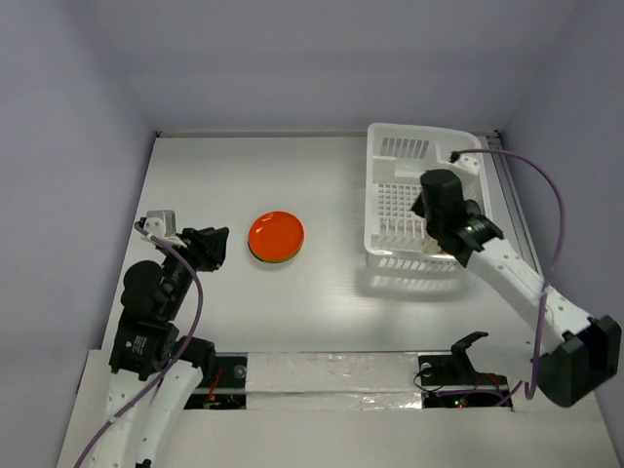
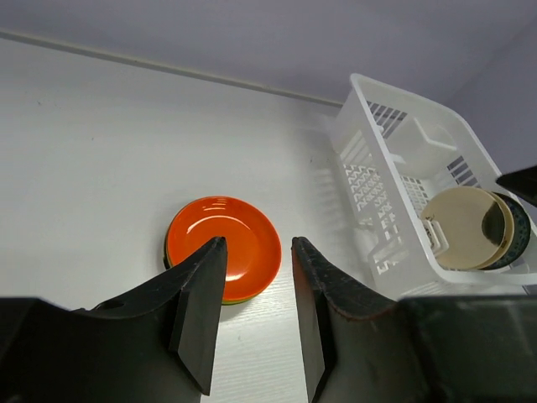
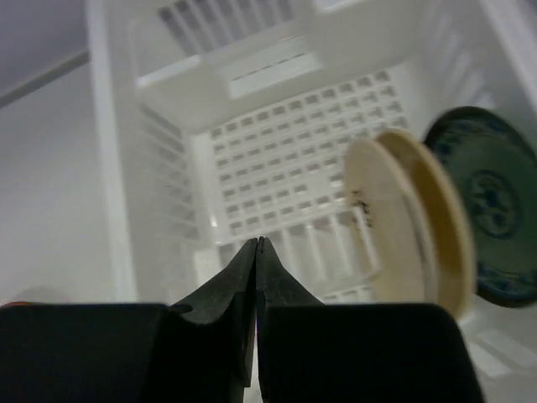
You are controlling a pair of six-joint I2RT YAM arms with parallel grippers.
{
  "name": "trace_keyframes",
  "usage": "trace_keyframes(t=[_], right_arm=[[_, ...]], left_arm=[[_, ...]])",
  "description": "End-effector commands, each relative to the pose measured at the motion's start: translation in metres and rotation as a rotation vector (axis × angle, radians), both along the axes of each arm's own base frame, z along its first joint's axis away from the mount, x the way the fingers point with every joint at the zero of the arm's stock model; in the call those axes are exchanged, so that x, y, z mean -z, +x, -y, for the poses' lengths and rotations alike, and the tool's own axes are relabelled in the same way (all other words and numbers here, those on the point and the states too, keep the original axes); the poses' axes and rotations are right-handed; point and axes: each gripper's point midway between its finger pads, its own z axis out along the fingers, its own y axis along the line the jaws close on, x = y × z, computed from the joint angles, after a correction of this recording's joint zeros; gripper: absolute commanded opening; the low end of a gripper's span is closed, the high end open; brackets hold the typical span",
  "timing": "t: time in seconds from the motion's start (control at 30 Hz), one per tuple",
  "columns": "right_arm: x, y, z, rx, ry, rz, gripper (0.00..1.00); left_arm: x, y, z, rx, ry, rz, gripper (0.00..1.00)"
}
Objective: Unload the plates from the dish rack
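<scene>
The white dish rack stands at the back right of the table. In the right wrist view a cream plate, a tan plate and a patterned teal-blue plate stand on edge at the right side of the rack. My right gripper is shut and empty, above the rack floor, left of the plates. An orange-red plate tops a small stack on the table, with lime green and dark edges under it. My left gripper is open and empty, just left of that stack.
The rack and its standing plates also show in the left wrist view at the right. Grey walls close the table at the back and sides. A taped strip runs along the near edge between the arm bases.
</scene>
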Motion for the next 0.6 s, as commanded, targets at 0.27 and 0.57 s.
trace_keyframes(t=[0.27,0.57], right_arm=[[0.018,-0.042,0.105,0.249,-0.174,-0.143,0.44],[0.055,-0.022,0.123,0.260,-0.204,-0.279,0.38]], left_arm=[[-0.029,-0.013,0.007,0.047,-0.027,0.112,0.35],[-0.033,-0.019,0.010,0.066,-0.034,0.129,0.35]])
